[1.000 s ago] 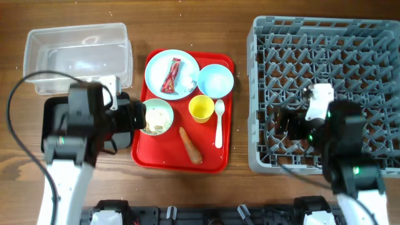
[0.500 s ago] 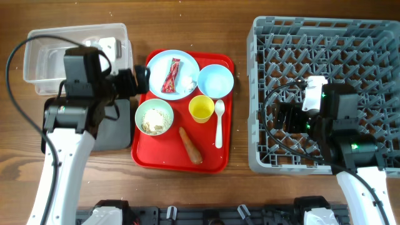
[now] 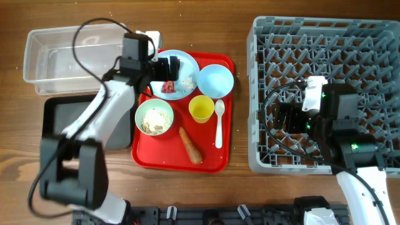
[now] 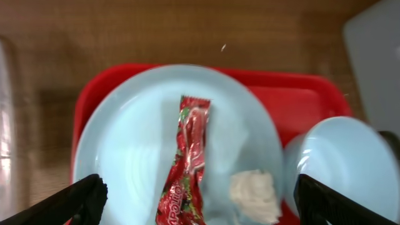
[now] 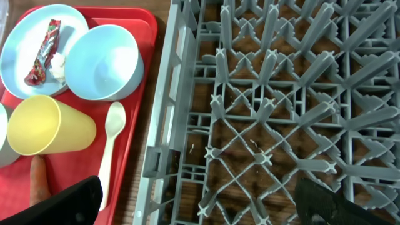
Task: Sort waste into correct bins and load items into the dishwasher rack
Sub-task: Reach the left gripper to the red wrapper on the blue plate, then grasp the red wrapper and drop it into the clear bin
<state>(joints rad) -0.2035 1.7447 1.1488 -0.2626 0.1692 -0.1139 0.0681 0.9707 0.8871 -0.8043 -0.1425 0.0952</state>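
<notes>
left tool (image 4: 200,190), released wide, hovers above the wrapper (image 4: 187,165) on the plate (image 4: 125,144) in the tray (image 3: 212,159); right tool (image 5: 200,194), also released, hangs over the rack (image 5: 281,94) beside the tray.

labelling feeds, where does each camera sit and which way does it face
Overhead: above the table, facing down on red tray, rack, left gripper, right gripper.
Left wrist: above the plate, facing down at the wrapper; own fingertips low.
Right wrist: above the rack's edge, facing down; own fingertips low.
Shared: all show plate and wrapper.
</notes>
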